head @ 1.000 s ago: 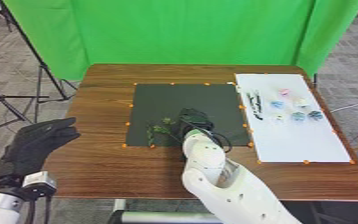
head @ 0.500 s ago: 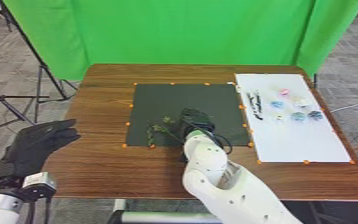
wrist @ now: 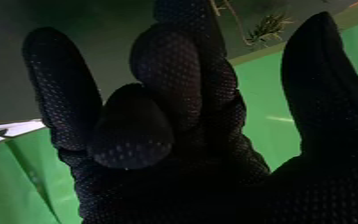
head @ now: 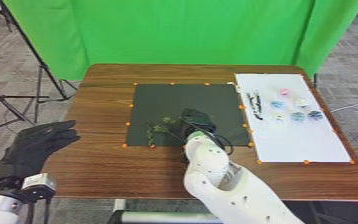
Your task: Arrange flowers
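In the head view my right hand is low over the right part of the black mat, just right of the thin green sprigs. The right wrist view has my right hand with its thumb spread well away from the fingers, the middle two curled in toward the palm; no held thing can be made out. Past the fingertips there, a leafy sprig and a thin stem lie on the mat. My left hand is open beside the table's left edge. Pink, pale and blue flower heads lie on the white sheet.
Dark stems lie along the left side of the white sheet. Orange markers edge the mat and sheet on the brown table. A green curtain hangs behind, with a black stand at the left.
My right hand has stayed in place. The flower heads have not moved.
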